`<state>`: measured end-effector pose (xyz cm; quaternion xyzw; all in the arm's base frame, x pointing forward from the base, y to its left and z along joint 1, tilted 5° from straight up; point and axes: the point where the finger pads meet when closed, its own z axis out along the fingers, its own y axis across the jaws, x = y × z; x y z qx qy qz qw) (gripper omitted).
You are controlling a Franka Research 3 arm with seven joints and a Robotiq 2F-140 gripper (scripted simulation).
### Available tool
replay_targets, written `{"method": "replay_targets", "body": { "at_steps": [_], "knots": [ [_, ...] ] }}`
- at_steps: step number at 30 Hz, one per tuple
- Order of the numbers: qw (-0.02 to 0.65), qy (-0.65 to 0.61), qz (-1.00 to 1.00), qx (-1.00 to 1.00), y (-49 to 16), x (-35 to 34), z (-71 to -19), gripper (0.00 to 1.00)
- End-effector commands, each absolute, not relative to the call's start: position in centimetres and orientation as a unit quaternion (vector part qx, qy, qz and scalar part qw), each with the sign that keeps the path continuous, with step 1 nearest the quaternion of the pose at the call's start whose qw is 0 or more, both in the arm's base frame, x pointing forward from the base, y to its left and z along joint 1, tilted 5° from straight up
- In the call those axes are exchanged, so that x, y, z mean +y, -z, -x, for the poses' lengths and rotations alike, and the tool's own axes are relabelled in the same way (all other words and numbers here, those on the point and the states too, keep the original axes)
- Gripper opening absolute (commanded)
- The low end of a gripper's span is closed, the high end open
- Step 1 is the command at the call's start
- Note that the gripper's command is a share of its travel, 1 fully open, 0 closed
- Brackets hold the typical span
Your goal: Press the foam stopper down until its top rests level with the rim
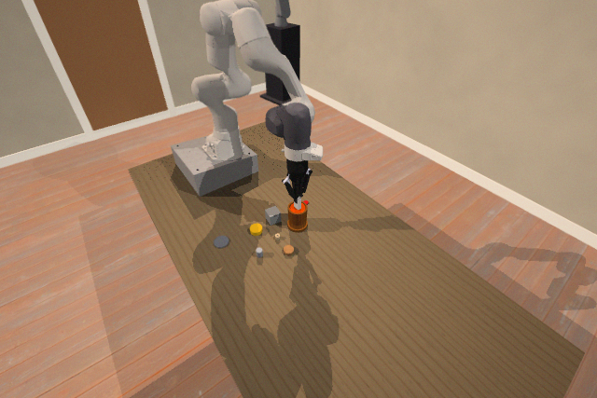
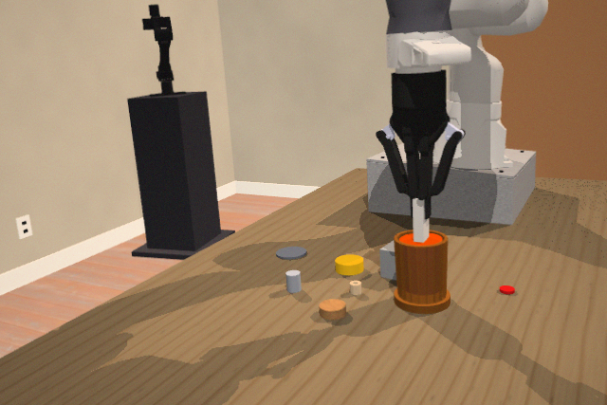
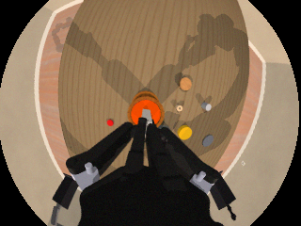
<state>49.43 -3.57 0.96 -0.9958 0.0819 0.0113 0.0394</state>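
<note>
A brown wooden jar [image 2: 421, 270] stands upright on the table; it also shows in the top view [image 1: 297, 218] and in the wrist view [image 3: 146, 112]. Its orange foam stopper [image 2: 420, 239] sits inside the mouth, its top a little below the rim. My gripper [image 2: 420, 236] points straight down, fingers closed on a pale bar. The pale bar presses on the middle of the stopper. The gripper also shows in the top view [image 1: 298, 202] and in the wrist view [image 3: 146, 116].
Left of the jar lie a grey cube [image 2: 387, 263], a yellow disc [image 2: 349, 264], a grey flat disc [image 2: 291, 252], a small grey cylinder [image 2: 293, 281], a small cream ring [image 2: 355, 286] and a tan disc [image 2: 332, 309]. A small red disc [image 2: 506, 289] lies to the right. The robot base [image 2: 453, 190] stands behind.
</note>
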Motion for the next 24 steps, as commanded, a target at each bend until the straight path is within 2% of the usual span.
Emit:
{"method": "replay_targets", "body": {
  "at_steps": [1,24],
  "knots": [
    [0.039,-0.014,0.996,0.084,-0.5,-3.5,-49.1,0.00],
    [0.039,-0.014,0.996,0.084,0.7,-3.3,-48.6,0.00]
  ]
}}
